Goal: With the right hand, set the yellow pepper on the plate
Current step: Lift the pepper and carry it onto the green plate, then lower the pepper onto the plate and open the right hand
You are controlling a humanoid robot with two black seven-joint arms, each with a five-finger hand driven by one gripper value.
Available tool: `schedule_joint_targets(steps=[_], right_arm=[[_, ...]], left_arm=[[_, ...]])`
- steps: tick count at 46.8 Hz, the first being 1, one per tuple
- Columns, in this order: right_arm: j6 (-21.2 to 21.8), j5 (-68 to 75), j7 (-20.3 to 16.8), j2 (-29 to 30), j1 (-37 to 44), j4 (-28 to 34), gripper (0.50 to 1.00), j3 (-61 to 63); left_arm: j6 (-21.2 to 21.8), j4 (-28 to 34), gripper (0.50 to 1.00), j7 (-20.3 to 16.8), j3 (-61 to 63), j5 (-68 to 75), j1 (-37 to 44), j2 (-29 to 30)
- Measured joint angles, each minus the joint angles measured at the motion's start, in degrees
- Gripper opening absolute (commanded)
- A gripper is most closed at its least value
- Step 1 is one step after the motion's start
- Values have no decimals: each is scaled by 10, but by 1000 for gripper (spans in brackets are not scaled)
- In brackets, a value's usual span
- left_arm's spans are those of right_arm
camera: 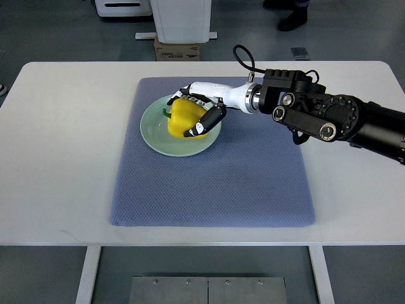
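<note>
Sitting on the white bench (pixel 57 158) is a blue-grey mat (pixel 215 183), carrying a pale green plate (pixel 158 142) at its far left. Right hand (pixel 201 107) is reaching in from the right, fingers (pixel 205 122) wrapping around the yellow pepper (pixel 182 114), which is held just above the plate.

You have one yellow pepper (pixel 182 115) in view, and one pale green plate (pixel 158 140). You see a single blue-grey mat (pixel 215 183) and a single white table (pixel 57 158). One robot hand shows, the right hand (pixel 201 111), on one black arm (pixel 335 117) coming in from the right edge. Beyond the table's far edge you can count one cardboard box (pixel 177 50), one white pedestal base (pixel 182 22), and two dark shoes (pixel 292 19) of a person.
</note>
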Motion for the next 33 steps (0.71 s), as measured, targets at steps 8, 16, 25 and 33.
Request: schedule_joint_targets(steps=[8, 16, 25, 33], right_arm=[[-4, 0, -37, 19, -7, -3, 500, 22], [-16, 0, -77, 19, -26, -21, 500, 55], [-35, 0, -99, 19, -45, -35, 500, 64], [-40, 1, -103, 19, -52, -35, 500, 65]], left_arm=[[0, 0, 1000, 0, 0, 0, 0, 0], [0, 0, 1000, 0, 0, 0, 0, 0], [0, 0, 1000, 0, 0, 0, 0, 0], [0, 0, 1000, 0, 0, 0, 0, 0]])
